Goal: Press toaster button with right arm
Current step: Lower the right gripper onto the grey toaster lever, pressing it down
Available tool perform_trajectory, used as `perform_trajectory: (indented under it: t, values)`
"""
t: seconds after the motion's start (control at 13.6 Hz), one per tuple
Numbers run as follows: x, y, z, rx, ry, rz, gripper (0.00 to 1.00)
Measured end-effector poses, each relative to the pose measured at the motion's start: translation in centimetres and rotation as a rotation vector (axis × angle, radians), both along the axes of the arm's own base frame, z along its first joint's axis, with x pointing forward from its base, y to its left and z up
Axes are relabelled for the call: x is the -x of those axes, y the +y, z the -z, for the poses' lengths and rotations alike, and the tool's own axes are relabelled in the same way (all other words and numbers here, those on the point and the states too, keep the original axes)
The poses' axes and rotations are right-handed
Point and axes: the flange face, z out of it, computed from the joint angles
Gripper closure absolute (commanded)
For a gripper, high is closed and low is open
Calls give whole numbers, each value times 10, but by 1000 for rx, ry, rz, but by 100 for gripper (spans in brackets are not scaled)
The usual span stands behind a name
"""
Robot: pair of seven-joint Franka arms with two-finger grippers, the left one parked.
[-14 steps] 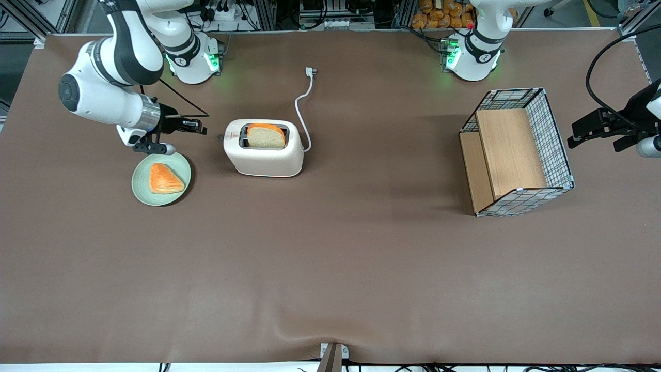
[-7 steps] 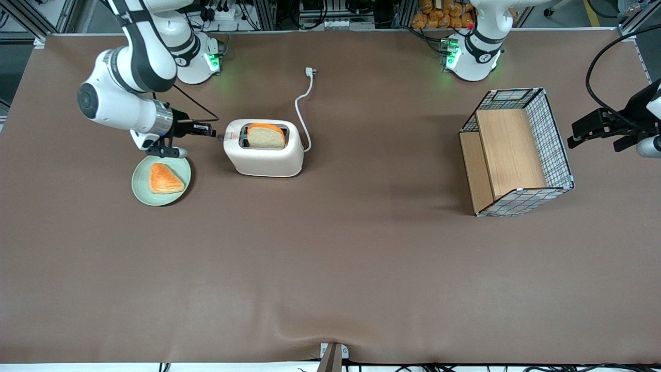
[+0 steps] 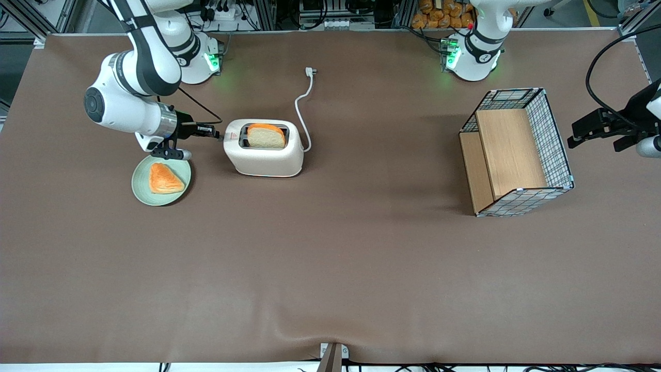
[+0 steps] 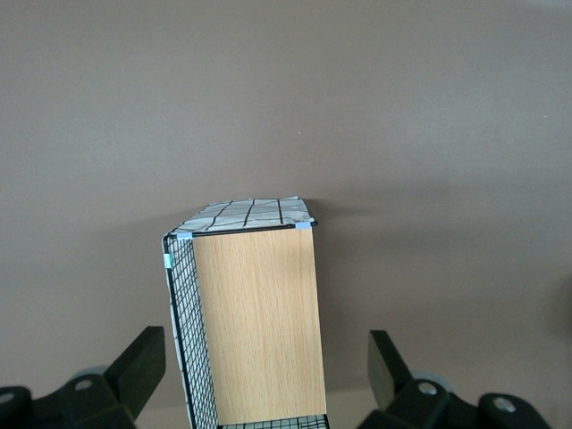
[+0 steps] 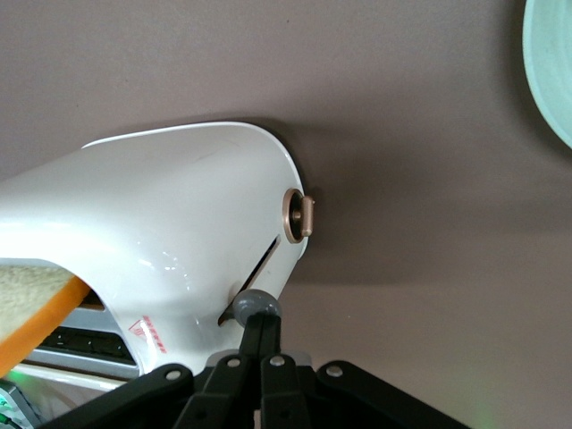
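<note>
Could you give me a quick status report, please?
Gripper shut, fingertips on the toaster button. Toaster upright, bread in slot. Nothing in the way.

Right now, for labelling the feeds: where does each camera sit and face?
Front view: high, facing the arms, looking down on the table; right arm shows.
Right wrist view: on the working wrist, facing the toaster; shut pincer at the toaster button.
Left wrist view: on the parked wrist, above the basket; its own fingers show.
Shared: front and right wrist show toaster, plate.
</note>
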Motion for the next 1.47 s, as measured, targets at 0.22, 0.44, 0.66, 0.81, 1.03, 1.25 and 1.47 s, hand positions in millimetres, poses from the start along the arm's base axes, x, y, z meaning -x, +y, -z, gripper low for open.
perform_trajectory:
  t: [0.22,0.44,0.66,0.81,1.03,1.25,1.47]
  values:
    - [-1,0,3,4,-3,3,100]
    - [-2,2,8,10,-3,3,100]
    - [-3,2,16,18,-3,5,100]
    - [-4,2,21,23,-3,7,100]
    - [-4,3,22,25,-3,7,100]
    - [-4,5,27,32,-8,6,100]
    - [-4,5,32,33,-13,-11,100]
